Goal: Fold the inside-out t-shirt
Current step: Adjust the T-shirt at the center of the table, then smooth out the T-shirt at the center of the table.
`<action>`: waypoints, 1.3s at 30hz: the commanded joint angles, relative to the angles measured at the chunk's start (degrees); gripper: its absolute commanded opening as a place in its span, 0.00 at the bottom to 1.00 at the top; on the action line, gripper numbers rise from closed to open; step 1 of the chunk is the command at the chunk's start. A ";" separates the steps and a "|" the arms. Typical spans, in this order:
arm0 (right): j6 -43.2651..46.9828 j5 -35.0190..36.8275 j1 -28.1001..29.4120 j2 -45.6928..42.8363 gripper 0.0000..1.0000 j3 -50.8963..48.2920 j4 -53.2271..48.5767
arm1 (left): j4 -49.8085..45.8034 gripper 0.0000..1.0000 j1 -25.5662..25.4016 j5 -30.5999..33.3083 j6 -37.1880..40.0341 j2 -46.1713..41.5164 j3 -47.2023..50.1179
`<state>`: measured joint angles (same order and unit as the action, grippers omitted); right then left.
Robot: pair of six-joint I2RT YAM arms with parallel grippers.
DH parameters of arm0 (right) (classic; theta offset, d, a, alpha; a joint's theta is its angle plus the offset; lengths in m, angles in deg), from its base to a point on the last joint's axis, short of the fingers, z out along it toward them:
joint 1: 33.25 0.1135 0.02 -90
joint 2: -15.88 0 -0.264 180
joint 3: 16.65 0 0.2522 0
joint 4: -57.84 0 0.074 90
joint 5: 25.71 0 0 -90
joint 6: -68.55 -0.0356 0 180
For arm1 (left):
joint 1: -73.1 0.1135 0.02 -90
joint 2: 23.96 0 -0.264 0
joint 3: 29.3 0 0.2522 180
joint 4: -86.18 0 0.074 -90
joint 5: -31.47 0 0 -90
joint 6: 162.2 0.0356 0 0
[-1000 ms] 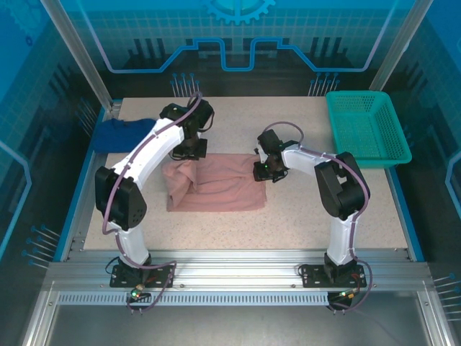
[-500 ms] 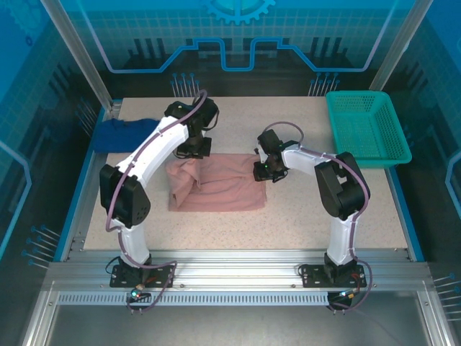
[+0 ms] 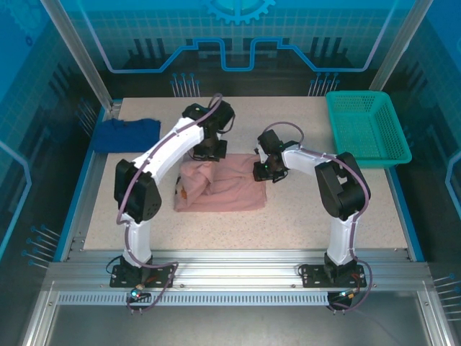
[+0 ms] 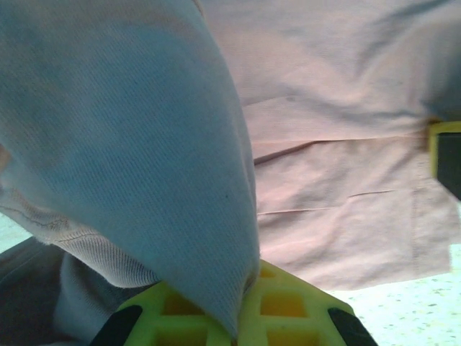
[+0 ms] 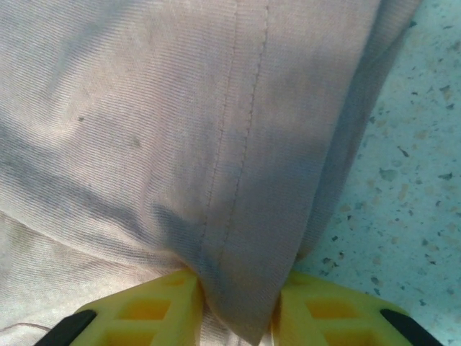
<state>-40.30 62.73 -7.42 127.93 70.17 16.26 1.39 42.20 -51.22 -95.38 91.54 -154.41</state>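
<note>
As both grip the t-shirt (image 3: pixel 230 191) | left fingers (image 4: pixel 288 306) tight | right fingers (image 5: pixel 151 315) slightly apart

No text, label, brand or number can be read, neither on the t-shirt (image 3: pixel 223 189) nor on the basket (image 3: pixel 367 130).

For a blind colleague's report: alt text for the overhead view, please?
A dusty-pink t-shirt lies partly folded on a speckled table, gripped by the left claw at its far edge and the right claw at its right edge. A dark blue cloth lies far left, a green basket far right.
</note>
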 commanded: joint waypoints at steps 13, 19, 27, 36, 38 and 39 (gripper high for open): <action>-4.21 2.05 -7.40 -26.49 0.51 -15.09 3.31 | 23.13 0.88 -4.03 -9.89 -3.74 -4.59 4.61; -3.04 -2.23 -0.96 -16.78 0.73 -5.19 9.26 | 36.39 0.89 8.99 -16.74 -9.89 -24.09 42.34; -0.37 2.08 6.24 -0.54 0.82 9.00 8.29 | 52.98 0.90 9.14 -30.17 -16.59 -23.96 55.13; 1.45 10.31 7.96 8.97 0.72 17.45 3.03 | 65.84 0.85 2.86 -30.39 -21.59 -21.56 59.18; 1.54 11.47 6.48 8.53 0.62 18.02 1.75 | 67.99 0.85 0.28 -29.74 -21.99 -20.76 58.65; 1.72 11.45 5.42 8.09 0.58 18.01 1.29 | 69.21 0.84 -1.23 -29.36 -22.09 -19.99 58.06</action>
<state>-39.25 70.53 0.40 136.49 85.88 20.81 63.95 44.06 -79.39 -115.47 69.86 -96.14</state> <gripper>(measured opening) 0.600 0.844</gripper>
